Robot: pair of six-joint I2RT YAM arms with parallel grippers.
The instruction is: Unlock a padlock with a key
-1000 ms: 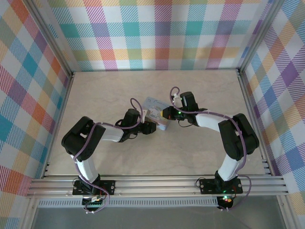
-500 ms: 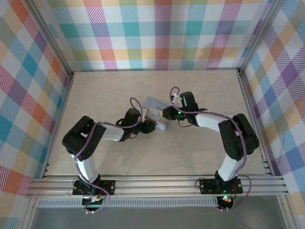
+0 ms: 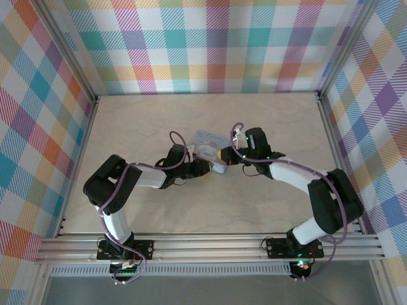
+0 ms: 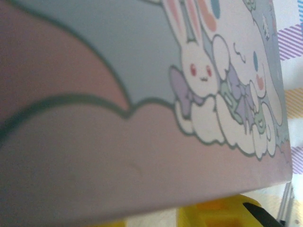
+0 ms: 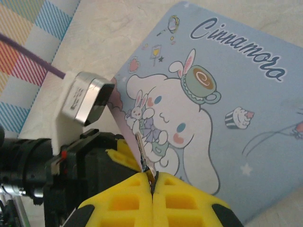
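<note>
Right gripper [image 5: 152,178], clenched on a thin silvery metal key [image 5: 143,156], hovers at 4 o'clock of a pale blue cartoon-printed tin box [image 5: 227,118]. Left gripper [image 3: 205,166] sits at its 7 o'clock edge, grip unclear.

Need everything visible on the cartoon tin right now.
The tin is a flat, pale blue rectangular box, metal by its look, lid printed with a white long-eared character, a cupcake and dark script. It appears to be lid-up between the arms, its pink edge tilted up off the table. The left end effector sits at its near-left edge; grip unclear. The right end effector holds a thin key just over the lid.
</note>
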